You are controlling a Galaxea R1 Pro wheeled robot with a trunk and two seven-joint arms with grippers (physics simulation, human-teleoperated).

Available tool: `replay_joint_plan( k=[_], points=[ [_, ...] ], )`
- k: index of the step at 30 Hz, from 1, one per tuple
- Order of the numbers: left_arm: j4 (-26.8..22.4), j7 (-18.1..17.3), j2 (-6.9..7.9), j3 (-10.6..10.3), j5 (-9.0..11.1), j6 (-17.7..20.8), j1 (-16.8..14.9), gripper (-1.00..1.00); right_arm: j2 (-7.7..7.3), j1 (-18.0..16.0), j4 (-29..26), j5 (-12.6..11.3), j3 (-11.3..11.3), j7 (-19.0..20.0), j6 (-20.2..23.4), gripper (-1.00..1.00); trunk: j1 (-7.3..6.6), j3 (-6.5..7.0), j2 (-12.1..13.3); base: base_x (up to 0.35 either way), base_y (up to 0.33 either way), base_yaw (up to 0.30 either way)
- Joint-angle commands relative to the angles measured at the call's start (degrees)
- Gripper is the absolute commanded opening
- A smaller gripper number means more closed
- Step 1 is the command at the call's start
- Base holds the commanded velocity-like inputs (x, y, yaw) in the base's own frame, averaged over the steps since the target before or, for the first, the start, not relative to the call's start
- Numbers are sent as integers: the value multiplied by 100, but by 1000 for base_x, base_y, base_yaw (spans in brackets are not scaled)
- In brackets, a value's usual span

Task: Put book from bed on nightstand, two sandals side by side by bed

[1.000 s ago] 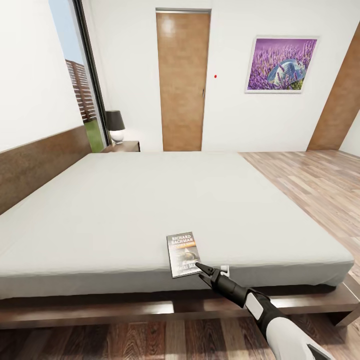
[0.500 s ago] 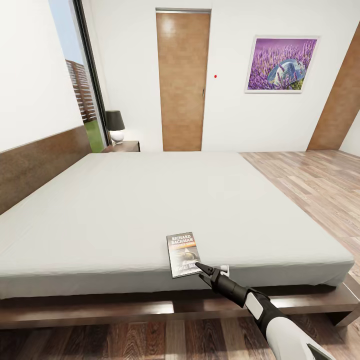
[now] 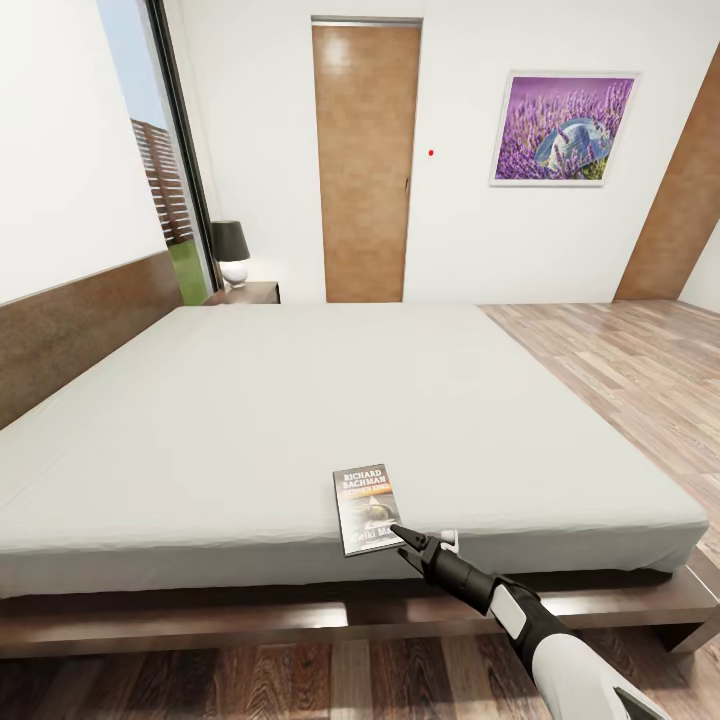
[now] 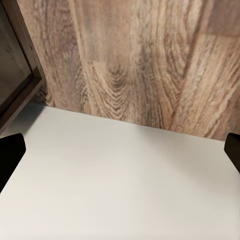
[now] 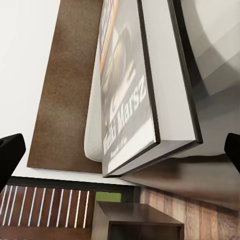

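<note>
Book [image 3: 367, 508]: flat on the bed, cover up, at the mattress's near edge; my right wrist view has its lower corner close up, "Marsz" readable [image 5: 131, 100].
Right gripper [image 3: 404, 540]: my fingertips reach the book's near right corner, at the bed's near edge; in the wrist view the two dark fingertips [image 5: 10, 152] stand far apart at either side, so the jaws are wide open and nothing is clamped. Whether a tip touches the cover I cannot tell.
Left gripper [image 4: 120, 150]: jaws spread wide, holding nothing, hanging over a white surface and the plank floor [image 4: 150, 55] by a dark wooden frame.
Bed [image 3: 300, 400]: plain off-white mattress, dark brown frame, headboard on its left.
Nightstand [image 3: 246, 293]: at the bed's far head corner, carrying a lamp [image 3: 231, 252] with a dark shade.
Beyond the bed: brown door [image 3: 365, 160], lavender picture [image 3: 563, 128] to the door's right, tall window [image 3: 150, 140] above the headboard side.
</note>
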Motion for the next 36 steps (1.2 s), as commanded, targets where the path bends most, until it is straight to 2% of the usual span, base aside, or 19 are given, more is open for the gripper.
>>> replay_joint_plan(
  k=[1,36],
  points=[
    [-25,20,1,-49,56,37,7,100,1,-1,-5,-41,2,-1,56,100,-1,-4,-2,0,0,0],
    [-25,16,1,-49,56,30,13,100,1,-108,-5,-44,2,-108,56,100,-1,-4,-2,0,0,0]
  ],
)
